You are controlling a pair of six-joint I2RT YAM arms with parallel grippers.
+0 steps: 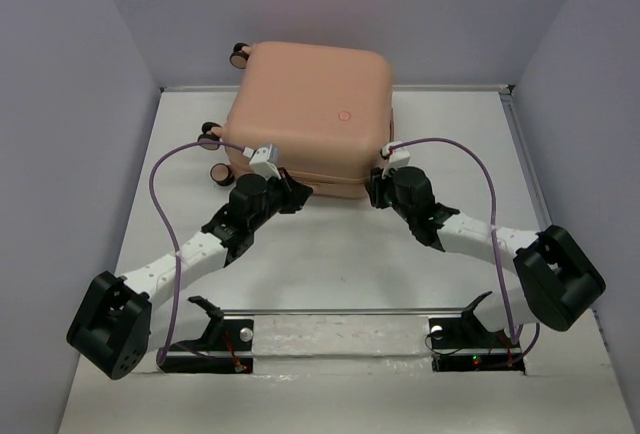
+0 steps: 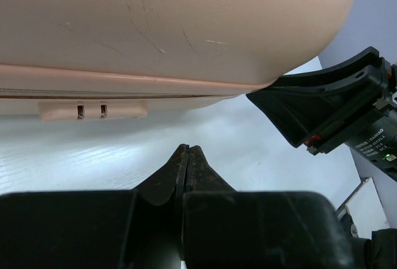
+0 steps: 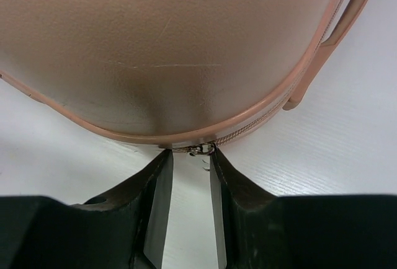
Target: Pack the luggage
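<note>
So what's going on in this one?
Two robot arms are working at the near edge of the pink luggage, which lies flat on the table with its lid down. The right gripper is open, its fingertips on either side of the zipper pull at a rounded corner. The left gripper is shut and empty, pointing at the seam without touching it.

Occlusions, luggage (image 1: 310,104) closed
Interior hidden; top view: jaw gaps too small to read; wrist views crop the luggage; zipper pull (image 3: 200,150) too small to tell whether the right gripper (image 3: 189,157) touches it
</note>
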